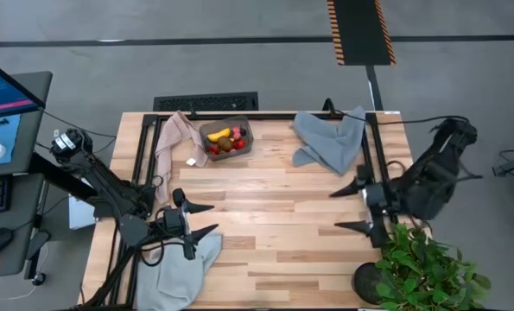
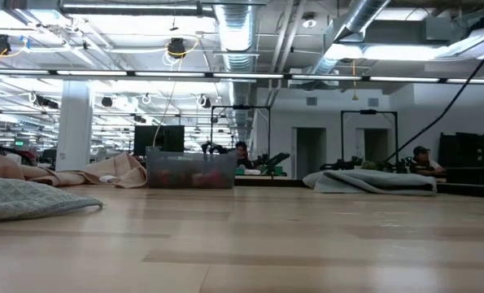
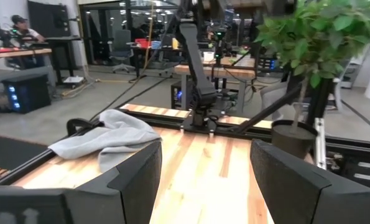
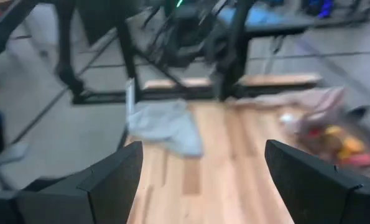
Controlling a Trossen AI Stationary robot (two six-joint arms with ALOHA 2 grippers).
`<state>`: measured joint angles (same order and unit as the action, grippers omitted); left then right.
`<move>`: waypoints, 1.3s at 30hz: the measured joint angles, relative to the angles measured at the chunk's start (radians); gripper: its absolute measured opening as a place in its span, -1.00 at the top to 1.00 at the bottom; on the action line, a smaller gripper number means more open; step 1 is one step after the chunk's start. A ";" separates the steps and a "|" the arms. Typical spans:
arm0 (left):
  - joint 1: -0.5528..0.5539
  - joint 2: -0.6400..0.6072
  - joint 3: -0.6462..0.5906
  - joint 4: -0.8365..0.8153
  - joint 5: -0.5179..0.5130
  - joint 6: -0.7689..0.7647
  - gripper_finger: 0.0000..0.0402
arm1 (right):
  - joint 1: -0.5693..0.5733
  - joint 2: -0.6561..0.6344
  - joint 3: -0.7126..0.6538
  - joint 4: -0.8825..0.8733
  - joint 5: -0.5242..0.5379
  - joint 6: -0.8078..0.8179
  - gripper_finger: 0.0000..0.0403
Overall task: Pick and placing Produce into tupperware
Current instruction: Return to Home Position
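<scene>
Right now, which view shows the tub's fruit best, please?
The high view looks straight down on the fruit in the tub. Low view: reddish shapes through its wall. Right wrist: distant colours. Left wrist: nothing.

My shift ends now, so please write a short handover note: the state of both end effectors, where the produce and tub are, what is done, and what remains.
Left end effector: open, empty, at the table's left side by a grey cloth.
Right end effector: open, empty, at the right side beside the potted plant.
Tupperware: on the table beside the beige-pink cloth.
Done: banana, strawberries and other produce lie in it.
Left: one tiny pale piece lies on the table outside the tub, too small to identify. Check it.
</scene>
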<state>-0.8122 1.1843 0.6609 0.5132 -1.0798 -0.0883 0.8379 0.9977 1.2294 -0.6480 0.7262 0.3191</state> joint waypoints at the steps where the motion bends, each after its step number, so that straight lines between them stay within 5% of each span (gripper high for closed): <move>1: 0.007 0.000 0.000 0.000 0.000 0.000 -0.17 | -0.008 -0.030 -0.068 0.049 -0.035 -0.002 -0.79; 15: 0.086 0.020 -0.040 0.066 0.028 -0.015 -0.17 | -0.225 -0.425 -0.753 0.692 -0.503 -0.130 -0.79; 18: 0.137 0.035 -0.104 0.239 0.062 0.031 -0.17 | -0.250 -0.458 -0.803 0.704 -0.515 -0.111 -0.78; 21: 0.190 0.040 -0.176 0.384 0.237 0.101 -0.17 | -0.284 -0.481 -0.835 0.657 -0.429 -0.084 -0.78; 24: 0.228 0.044 -0.229 0.481 0.397 0.158 -0.17 | -0.325 -0.497 -0.844 0.510 -0.340 0.111 -0.78; 27: 0.262 0.043 -0.270 0.545 0.416 0.176 -0.17 | -0.336 -0.476 -0.847 0.439 -0.336 0.076 -0.78; 34: 0.333 0.043 -0.331 0.563 0.446 0.165 -0.17 | -0.359 -0.443 -0.974 0.853 -0.469 -0.213 -0.78; 39: 0.361 0.043 -0.378 0.594 0.537 0.166 -0.17 | -0.413 -0.456 -1.075 0.944 -0.591 -0.216 -0.78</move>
<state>-0.4514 1.2274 0.2828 1.1076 -0.5424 0.0780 0.4250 0.5415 0.1547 0.2960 0.1356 0.1028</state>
